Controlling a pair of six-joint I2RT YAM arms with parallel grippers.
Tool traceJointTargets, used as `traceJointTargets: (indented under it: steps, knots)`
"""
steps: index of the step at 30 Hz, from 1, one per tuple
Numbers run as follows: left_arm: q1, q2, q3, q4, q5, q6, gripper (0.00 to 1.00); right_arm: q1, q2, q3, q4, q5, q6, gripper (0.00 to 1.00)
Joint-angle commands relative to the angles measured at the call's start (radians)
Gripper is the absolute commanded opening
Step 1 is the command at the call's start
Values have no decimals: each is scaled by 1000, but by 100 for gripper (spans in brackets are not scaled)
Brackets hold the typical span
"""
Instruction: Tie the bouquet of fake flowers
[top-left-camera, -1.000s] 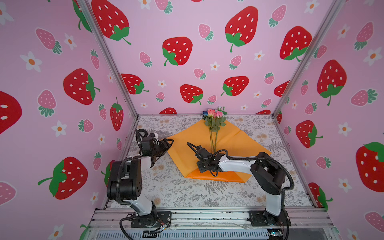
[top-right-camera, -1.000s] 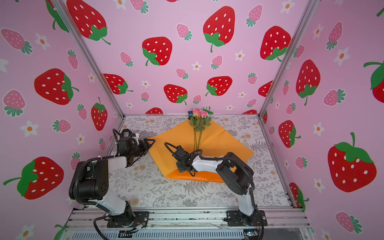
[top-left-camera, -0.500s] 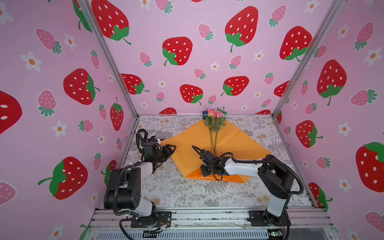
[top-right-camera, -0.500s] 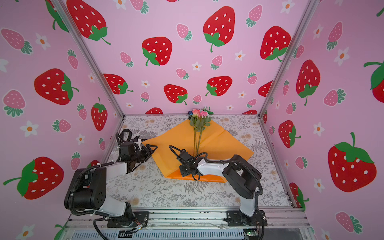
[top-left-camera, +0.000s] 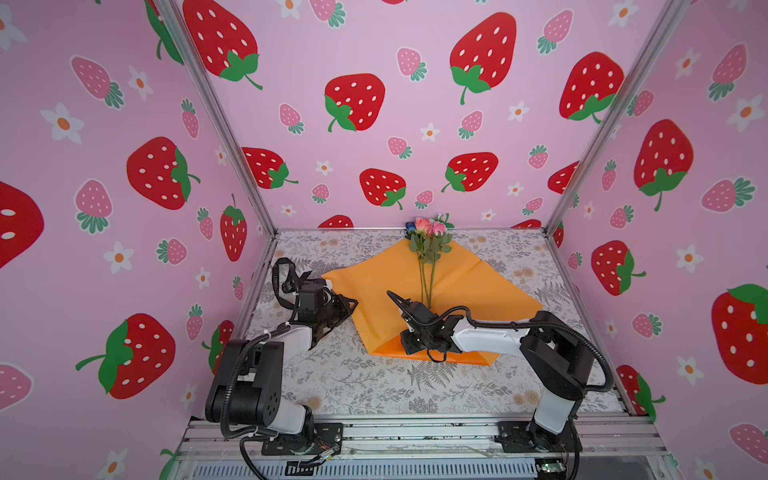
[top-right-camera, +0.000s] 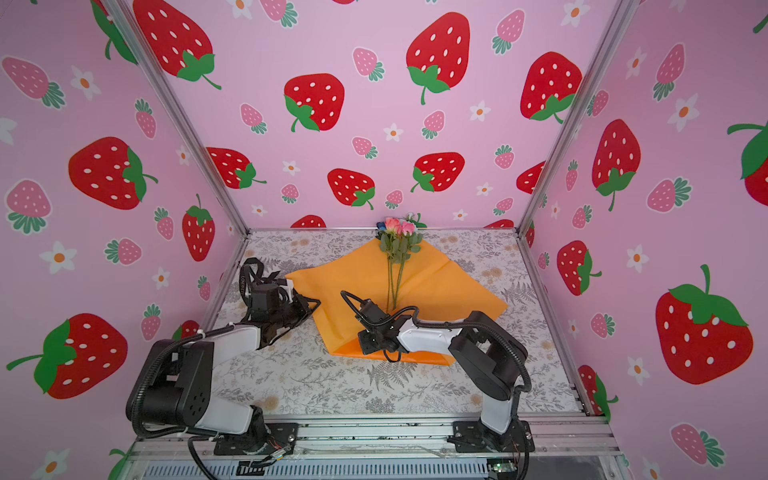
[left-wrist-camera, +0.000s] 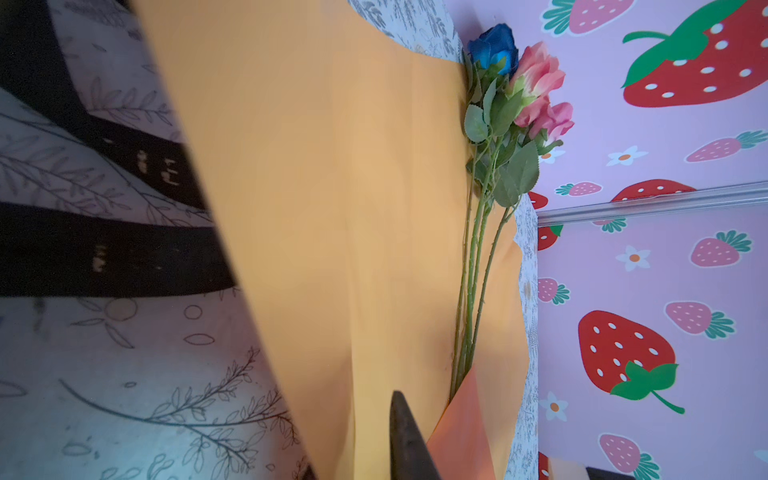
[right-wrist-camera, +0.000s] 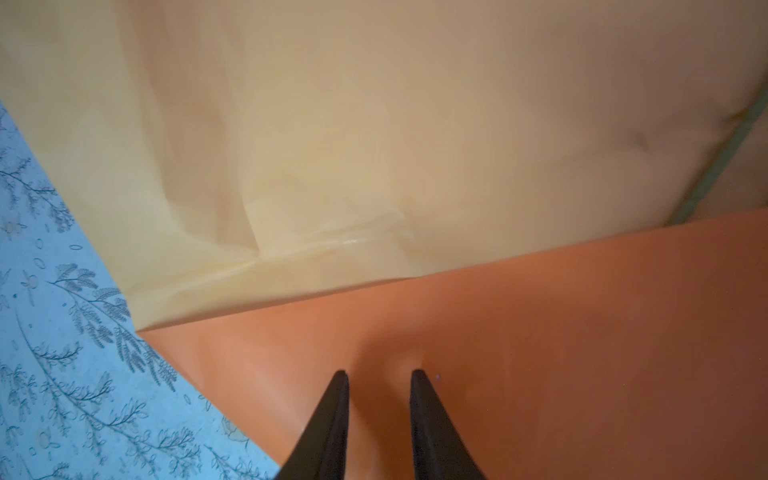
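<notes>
The bouquet of fake flowers (top-left-camera: 428, 237) (top-right-camera: 399, 239) (left-wrist-camera: 511, 108) lies on a spread orange paper (top-left-camera: 473, 282) (top-right-camera: 440, 282) (left-wrist-camera: 332, 208) (right-wrist-camera: 374, 124), blooms toward the back wall. A darker flap of the paper is folded up over the stem ends. My left gripper (top-left-camera: 352, 302) (top-right-camera: 315, 302) is shut on the paper's raised left edge; one finger (left-wrist-camera: 407, 436) shows, the other is hidden behind the sheet. My right gripper (top-left-camera: 409, 351) (top-right-camera: 370, 351) (right-wrist-camera: 379, 374) stands narrowly open, its tips pressing on the flap, which puckers between them.
A long black ribbon (top-left-camera: 282, 278) (top-right-camera: 249, 274) (left-wrist-camera: 124, 253) with pale lettering lies looped on the floral table (top-left-camera: 374, 386) by the left wall, behind my left wrist. Strawberry-print walls close in the back and both sides.
My left gripper slid toward the front along the paper's left edge and closed on it. My right gripper shifted slightly toward the front over the flap and its jaws narrowed.
</notes>
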Motion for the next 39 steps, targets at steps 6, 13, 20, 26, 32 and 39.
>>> traceJointTargets:
  steps: [6,13,20,26,32,39]
  knots:
    - [-32,-103,100,-121,-23,31,8,-16,15,-32,27,-85,29,22]
    - [-72,-106,127,-155,-38,32,8,-16,-7,-99,28,-127,46,22]
    - [-83,-93,134,-157,-60,23,0,-14,-85,-207,33,-149,85,22]
    - [-87,-81,158,-166,-67,18,0,-15,-126,-229,13,-134,76,22]
    - [-96,-89,158,-171,-67,14,0,0,-117,-177,-74,-48,21,20]
    - [-105,-130,164,-189,-65,10,0,43,-90,-114,-153,107,-52,17]
